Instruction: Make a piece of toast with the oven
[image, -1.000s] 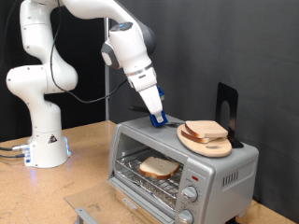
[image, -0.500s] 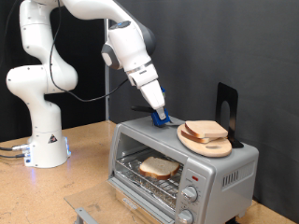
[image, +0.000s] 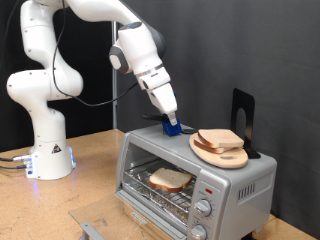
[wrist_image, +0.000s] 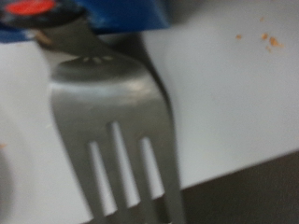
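The silver-grey oven (image: 240, 185) stands at the exterior view's lower right. One piece of toast (image: 170, 180) lies on its wire rack inside. More bread slices (image: 221, 139) rest on a round wooden plate (image: 212, 155) on the oven's top. My gripper (image: 171, 122) hangs over the oven's top, to the left of the plate, open beside a black-handled fork (image: 174, 128). In the wrist view the metal fork (wrist_image: 110, 121) points away from its black handle (wrist_image: 112, 13) over a pale surface with crumbs.
A flat black metal stand (image: 243, 115) rises behind the plate on the oven. Two round knobs (image: 203, 208) sit on the oven's front right. The robot's white base (image: 45, 150) stands on the wooden table (image: 80, 195) at the exterior view's left.
The arm has risen slightly, and the gripper has shifted a little up above the oven's top. The toast and the plate stay put.
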